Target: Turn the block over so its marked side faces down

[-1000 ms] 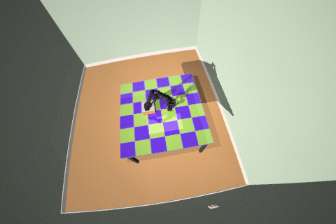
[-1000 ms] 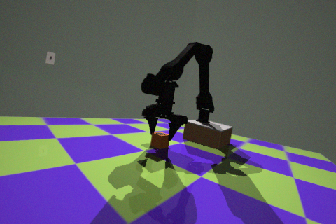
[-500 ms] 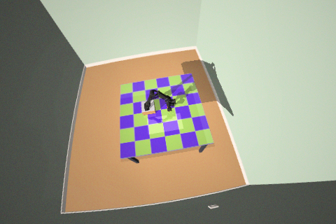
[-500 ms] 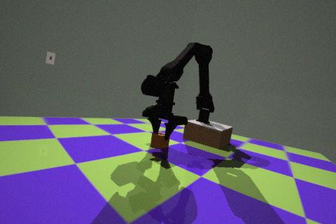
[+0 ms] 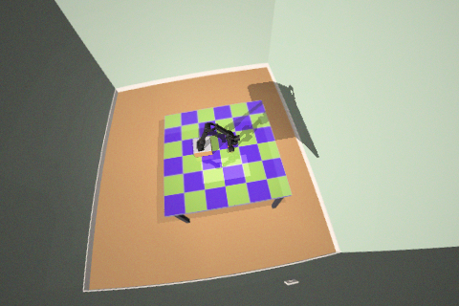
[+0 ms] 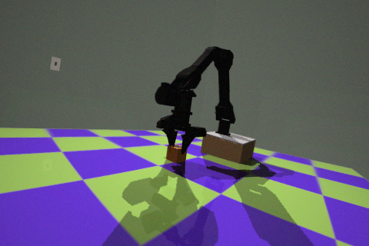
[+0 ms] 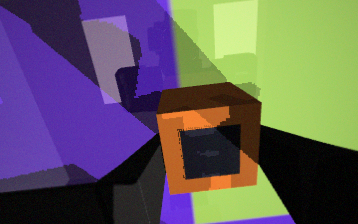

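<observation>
Center-left of the exterior view, the gripper (image 6: 178, 149) (image 7: 204, 134) grasps the orange block (image 6: 176, 154) (image 7: 171, 170). In the wrist view, its dark square marking (image 7: 212, 152) faces the camera.

A box-shaped plinth (image 5: 204, 153) (image 6: 223, 148) — pale on top, with brown sides in the exterior view — stands on the bench. Behind the checkered surface, a grey-green wall (image 6: 114, 42) carries a small pale plate (image 6: 53, 68) with a dark mark at its centre. From above, an orange-brown floor (image 5: 128, 249) spreads around and beneath the bench, edged by a light skirting strip (image 5: 190, 77). Pale green walls (image 5: 377, 120) rise beyond — a dark shadow falls across one.
</observation>
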`<state>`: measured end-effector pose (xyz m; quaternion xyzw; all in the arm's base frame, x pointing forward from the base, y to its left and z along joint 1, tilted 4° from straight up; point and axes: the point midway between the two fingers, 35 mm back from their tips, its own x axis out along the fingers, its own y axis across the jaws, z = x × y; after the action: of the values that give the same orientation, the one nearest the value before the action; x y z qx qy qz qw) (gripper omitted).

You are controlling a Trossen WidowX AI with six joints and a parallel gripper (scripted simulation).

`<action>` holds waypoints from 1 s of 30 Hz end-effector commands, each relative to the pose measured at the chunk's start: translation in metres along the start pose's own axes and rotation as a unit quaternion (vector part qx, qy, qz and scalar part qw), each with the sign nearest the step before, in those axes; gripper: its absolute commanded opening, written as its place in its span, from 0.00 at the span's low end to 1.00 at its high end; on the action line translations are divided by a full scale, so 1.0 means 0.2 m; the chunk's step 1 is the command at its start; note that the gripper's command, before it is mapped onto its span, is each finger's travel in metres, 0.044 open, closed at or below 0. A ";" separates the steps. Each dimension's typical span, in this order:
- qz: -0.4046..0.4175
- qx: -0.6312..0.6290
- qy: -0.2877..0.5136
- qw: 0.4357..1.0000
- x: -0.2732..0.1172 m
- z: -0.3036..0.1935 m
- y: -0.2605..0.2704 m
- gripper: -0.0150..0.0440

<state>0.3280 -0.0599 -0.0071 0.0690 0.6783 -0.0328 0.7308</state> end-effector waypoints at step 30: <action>-0.001 0.002 -0.175 0.985 -0.09 0.01 0.00 0.25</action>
<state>0.3275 -0.0615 0.0050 0.0632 0.5693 -0.0437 0.8185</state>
